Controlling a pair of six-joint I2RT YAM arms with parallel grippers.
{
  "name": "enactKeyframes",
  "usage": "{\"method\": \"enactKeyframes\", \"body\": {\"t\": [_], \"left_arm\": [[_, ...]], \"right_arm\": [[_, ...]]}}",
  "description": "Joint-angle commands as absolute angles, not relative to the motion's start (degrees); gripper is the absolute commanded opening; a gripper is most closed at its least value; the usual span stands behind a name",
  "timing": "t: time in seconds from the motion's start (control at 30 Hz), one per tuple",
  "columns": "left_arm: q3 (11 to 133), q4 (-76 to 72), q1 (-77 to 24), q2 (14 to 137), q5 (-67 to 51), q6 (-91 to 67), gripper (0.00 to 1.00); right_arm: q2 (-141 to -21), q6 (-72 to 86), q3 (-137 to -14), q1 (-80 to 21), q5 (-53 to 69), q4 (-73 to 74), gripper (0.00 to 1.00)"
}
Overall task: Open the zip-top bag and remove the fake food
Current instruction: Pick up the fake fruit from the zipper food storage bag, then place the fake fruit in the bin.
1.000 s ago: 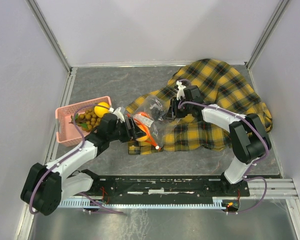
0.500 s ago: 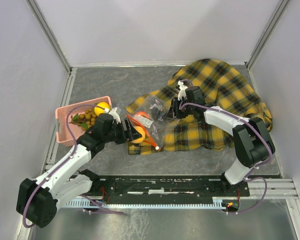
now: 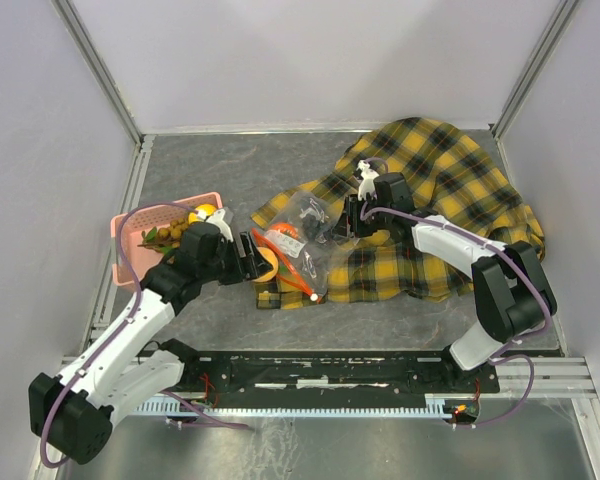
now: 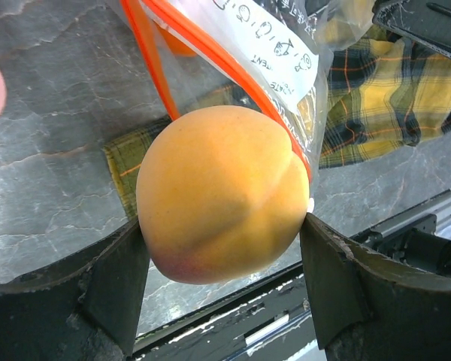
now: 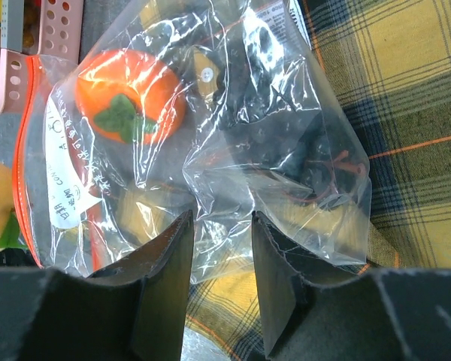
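Pinched between the left gripper's widely spread jaws is a round yellow-orange fruit, held just outside the mouth of the zip-top bag. The right gripper's jaws stand partly closed on a fold of clear plastic at the bag's other end.

The bag lies partly on the grey table and partly on the yellow-black plaid cloth. Its red-orange zip strip runs beside the held fruit.

The left wrist view shows a white label with small dark print. Only the letters "ENT" can be read there; the rest includes small line drawings, such as a fish.

The right wrist view shows most clearly what is inside the bag: an orange fruit with a green leaf cap and dark berries.

Only the top view shows all of the pink basket left of the bag, with a yellow fruit and a tan grape bunch inside.
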State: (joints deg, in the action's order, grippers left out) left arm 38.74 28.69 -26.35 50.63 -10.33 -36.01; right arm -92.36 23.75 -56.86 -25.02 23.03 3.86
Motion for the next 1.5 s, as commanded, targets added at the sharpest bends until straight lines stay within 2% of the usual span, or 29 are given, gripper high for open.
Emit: {"method": "enactKeyframes", "body": {"t": [0.0,0.4,0.63,0.77,0.97,1.13,1.47], "left_arm": [[43.2,31.6,-25.7,49.4,-6.9,-32.1,0.32],[49.7,40.3,-24.0,48.5,-0.2,-27.8,0.32],[51.7,40.4,-20.7,49.1,0.8,-25.0,0.31],[51.7,39.0,-16.1,49.6,-0.6,-23.1,0.30],[50.1,34.3,-4.4,49.2,-9.0,-22.4,0.30],[50.2,30.6,2.9,49.7,-10.3,-23.0,0.31],[47.2,17.7,15.7,55.2,-15.5,-31.3,0.31]], "right_arm": [[-89.5,23.9,-56.5,-25.1,23.6,1.7,0.45],[-89.3,23.9,-56.3,-25.1,23.7,1.5,0.45],[-89.3,23.9,-56.3,-25.1,23.8,1.4,0.45],[-89.1,23.7,-56.3,-25.1,23.7,1.6,0.45],[-89.2,23.6,-56.2,-25.1,23.7,1.7,0.45],[-89.4,23.5,-56.3,-25.1,23.8,1.6,0.45],[-89.1,23.2,-56.1,-25.0,23.7,1.6,0.45]]}}
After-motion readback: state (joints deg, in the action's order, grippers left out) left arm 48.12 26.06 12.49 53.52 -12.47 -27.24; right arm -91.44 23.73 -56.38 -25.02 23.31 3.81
